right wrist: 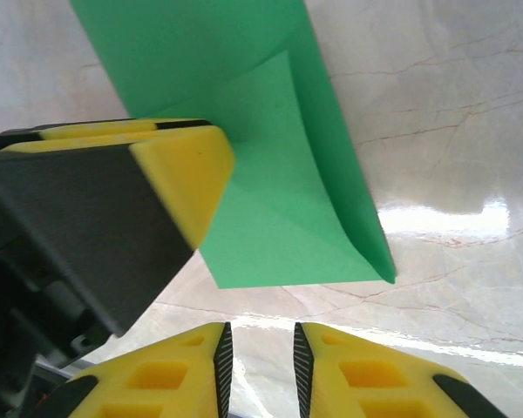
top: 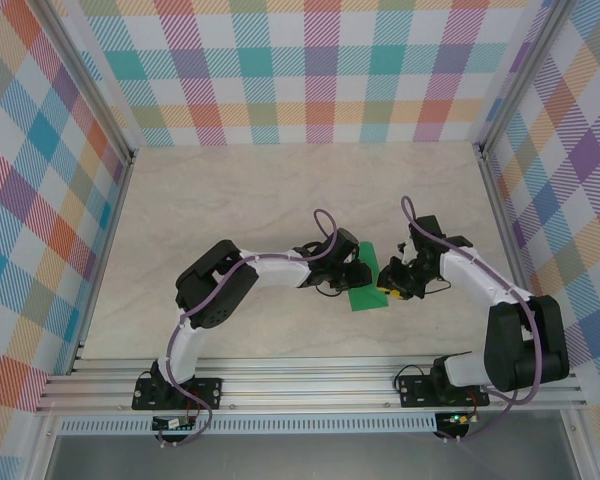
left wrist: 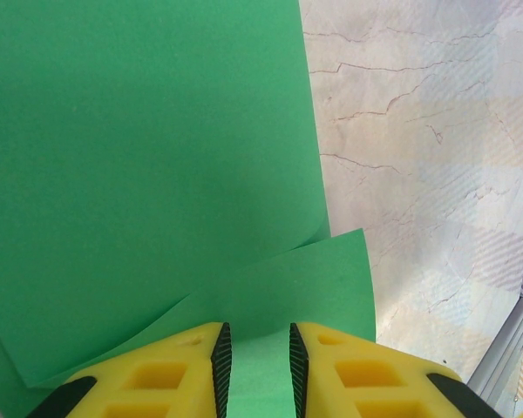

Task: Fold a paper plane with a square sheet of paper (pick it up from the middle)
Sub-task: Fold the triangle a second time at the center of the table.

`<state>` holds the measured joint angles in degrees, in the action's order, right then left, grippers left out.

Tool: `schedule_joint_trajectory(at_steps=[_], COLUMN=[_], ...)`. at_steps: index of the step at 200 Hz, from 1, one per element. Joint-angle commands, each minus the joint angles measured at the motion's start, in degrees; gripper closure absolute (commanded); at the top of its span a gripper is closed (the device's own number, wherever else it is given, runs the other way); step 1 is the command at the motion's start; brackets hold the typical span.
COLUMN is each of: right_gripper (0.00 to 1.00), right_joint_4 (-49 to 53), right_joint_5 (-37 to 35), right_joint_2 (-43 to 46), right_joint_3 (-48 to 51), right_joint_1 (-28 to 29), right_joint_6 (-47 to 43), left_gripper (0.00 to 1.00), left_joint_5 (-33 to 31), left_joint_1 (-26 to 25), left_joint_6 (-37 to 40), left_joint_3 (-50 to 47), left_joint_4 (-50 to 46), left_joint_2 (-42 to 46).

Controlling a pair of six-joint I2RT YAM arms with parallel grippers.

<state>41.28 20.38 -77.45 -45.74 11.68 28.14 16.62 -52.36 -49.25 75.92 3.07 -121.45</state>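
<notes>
The square sheet of paper (top: pixel 365 297), bright green and folded over on itself, lies on the table between my two grippers. In the left wrist view the paper (left wrist: pixel 139 174) covers most of the picture and a folded flap curls up over the fingertips. My left gripper (left wrist: pixel 260 326) rests on the sheet with its jaws a little apart and green paper showing in the gap. In the right wrist view its yellow finger (right wrist: pixel 179 174) sits on the paper (right wrist: pixel 270 192). My right gripper (right wrist: pixel 260 326) hovers just short of the sheet's near edge, jaws a little apart with bare table between them.
The pale marbled tabletop (top: pixel 230 200) stretches wide to the left and back. Checked walls with metal rails (top: pixel 110 230) close in three sides. Both wrists (top: pixel 375 275) are close together over the paper, right of centre.
</notes>
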Motion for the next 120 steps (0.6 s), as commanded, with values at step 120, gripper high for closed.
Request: schedule_joint_trajectory(at_steps=[120], right_gripper=[0.86], right_joint_4=[-5.18], right_joint_5=[7.16], right_joint_2=[-7.94], right_joint_3=[-1.50], right_joint_1=[0.19], right_joint_6=[0.03], left_gripper=[0.73], left_joint_5=[-1.81], left_joint_1=[0.11], left_joint_6=[-0.23], left_joint_3=[2.35], left_joint_4=[-2.89], left_joint_2=[-2.43])
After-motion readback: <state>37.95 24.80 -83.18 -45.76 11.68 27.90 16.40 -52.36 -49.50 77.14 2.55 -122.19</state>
